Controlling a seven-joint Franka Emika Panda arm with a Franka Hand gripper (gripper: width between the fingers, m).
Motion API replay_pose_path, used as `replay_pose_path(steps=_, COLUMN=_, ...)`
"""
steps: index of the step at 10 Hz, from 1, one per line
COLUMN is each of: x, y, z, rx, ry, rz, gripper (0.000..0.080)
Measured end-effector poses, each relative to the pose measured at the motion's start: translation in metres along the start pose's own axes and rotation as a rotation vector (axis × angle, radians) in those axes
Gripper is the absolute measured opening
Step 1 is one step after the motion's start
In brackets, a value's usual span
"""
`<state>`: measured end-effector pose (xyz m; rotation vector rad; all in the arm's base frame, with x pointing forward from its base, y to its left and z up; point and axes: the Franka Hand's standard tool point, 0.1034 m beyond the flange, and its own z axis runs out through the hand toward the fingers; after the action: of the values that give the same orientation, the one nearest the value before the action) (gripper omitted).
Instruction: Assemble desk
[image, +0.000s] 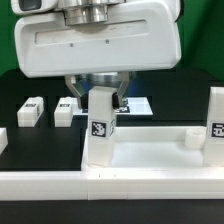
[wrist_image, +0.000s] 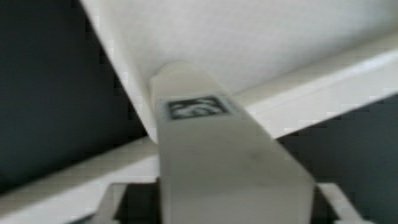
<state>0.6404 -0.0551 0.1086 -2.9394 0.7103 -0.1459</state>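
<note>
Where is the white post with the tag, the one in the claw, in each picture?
Exterior view: the post stands upright in the middle, under the claw.
Wrist view: the post fills the middle, seen lengthwise.
Shared landmark: its black-and-white tag.

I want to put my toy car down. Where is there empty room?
Bare black table lies between the two loose legs and the rim of the desk slab. The slab is also bare between the held leg and the corner socket. It's open around the held leg, with the marker board just behind.
</note>
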Motion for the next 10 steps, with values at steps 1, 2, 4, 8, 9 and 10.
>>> replay_pose_path(steps=1, x=0.0002, y=0.0012, z=0.0004, rx=0.0, ry=0.0, rz=0.046, gripper=0.0307)
replay_pose_path(steps=2, x=0.0005, y=0.0024, z=0.0006, rx=-0.002, ry=0.0, rz=0.152, gripper=0.0304)
replay_pose_path(steps=4, x=0.002, y=0.0067, z=0.0004, rx=0.005, ry=-0.002, rz=0.444, gripper=0.0303)
replay_pose_path(steps=8, x=-0.0005, y=0.0073, z=0.0007, rx=0.085, ry=-0.098, rz=1.104, gripper=0.03)
replay_pose_path(steps=9, x=-0.0001, y=0.0079, z=0.0, rx=0.084, ry=-0.107, rz=1.185, gripper=0.03)
replay_pose_path(steps=10, x=-0.0009, y=0.0059, z=0.0001, rx=0.08, ry=-0.113, rz=1.246, gripper=0.03)
